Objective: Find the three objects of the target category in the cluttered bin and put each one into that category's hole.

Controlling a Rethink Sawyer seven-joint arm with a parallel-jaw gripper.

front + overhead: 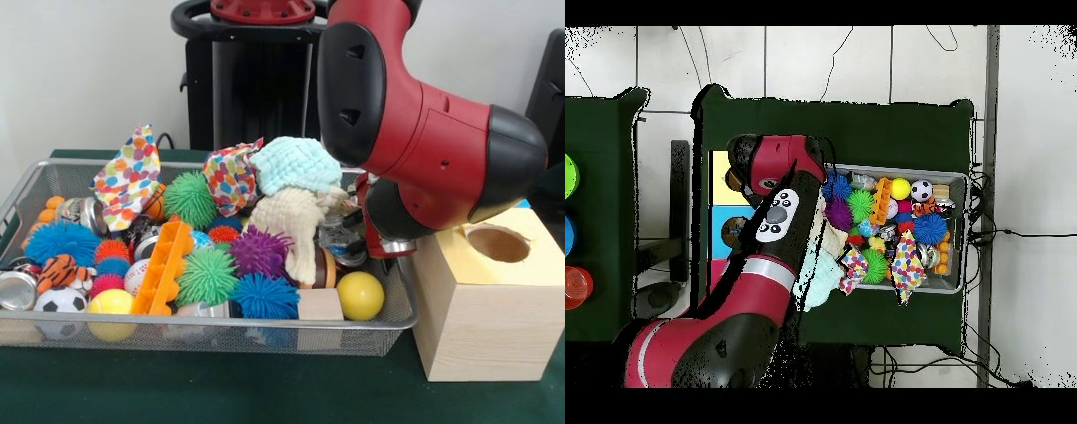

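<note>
Arm (pixel 415 132) low over the wire bin's (pixel 388 329) end beside the wooden box (pixel 481 327) — gripper partly hidden, cannot tell its state — cloths (pixel 296 190), spiky balls (pixel 258 252) inside the bin.

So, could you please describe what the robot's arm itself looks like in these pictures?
The arm has bulky, rounded glossy red shells with black joint caps and small dark recessed holes. In the overhead view a white panel with dark round buttons sits on the black link, beside a silver-grey band. The end effector is partly hidden, but its dark fingers show in the front view.
</note>
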